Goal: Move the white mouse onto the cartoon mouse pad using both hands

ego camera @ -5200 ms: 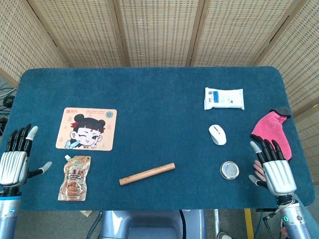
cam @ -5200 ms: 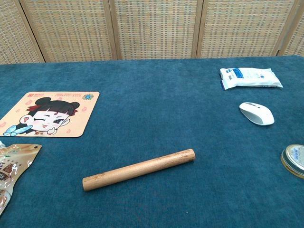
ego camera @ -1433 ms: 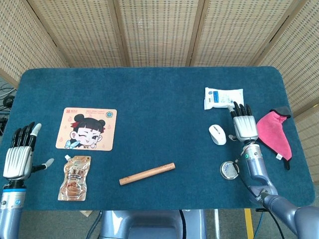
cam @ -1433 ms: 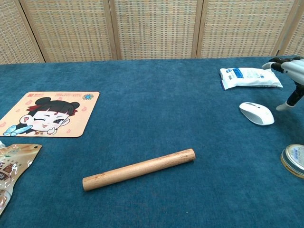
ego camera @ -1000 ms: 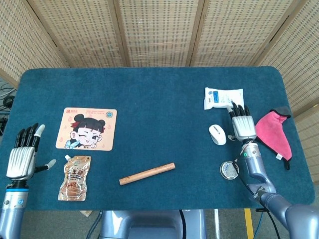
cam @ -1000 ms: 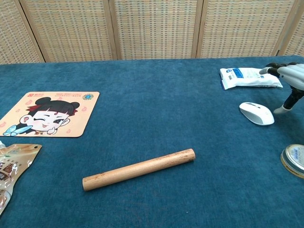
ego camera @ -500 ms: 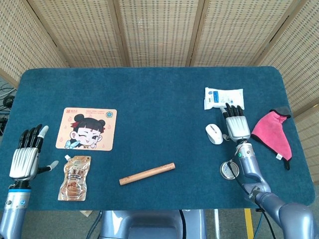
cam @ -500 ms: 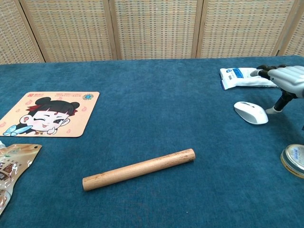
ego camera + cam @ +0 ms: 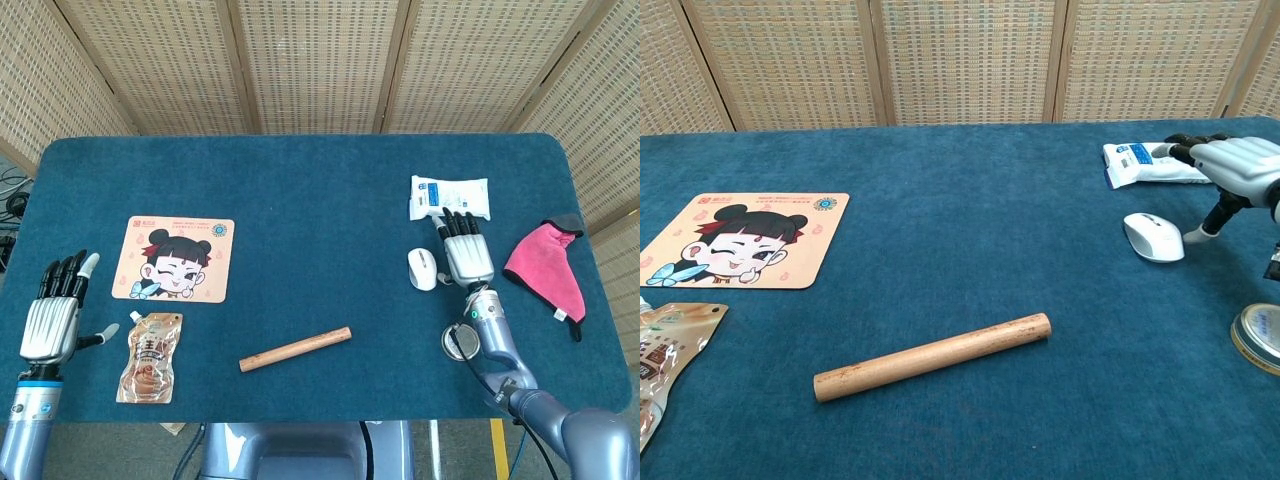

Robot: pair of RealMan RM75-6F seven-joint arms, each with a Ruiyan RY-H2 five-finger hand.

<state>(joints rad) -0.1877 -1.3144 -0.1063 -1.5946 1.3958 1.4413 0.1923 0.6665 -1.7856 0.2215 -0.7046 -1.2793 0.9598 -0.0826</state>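
Presently the right robot hand (image 9: 467, 256), fingers spread and empty, sits just beside the white mouse (image 9: 423, 268); the left robot hand (image 9: 54, 318) is likewise spread, near the cartoon mouse pad (image 9: 174, 259).

Only the large character 主 on the pouch can be read. The white pack (image 9: 449, 197) just beyond the right robot hand (image 9: 466, 256) bears blue print, the mouse pad (image 9: 174, 259) near the left robot hand (image 9: 55, 315) a small red logo, and the pouch (image 9: 150, 356) beside it other dark marks, all too small.
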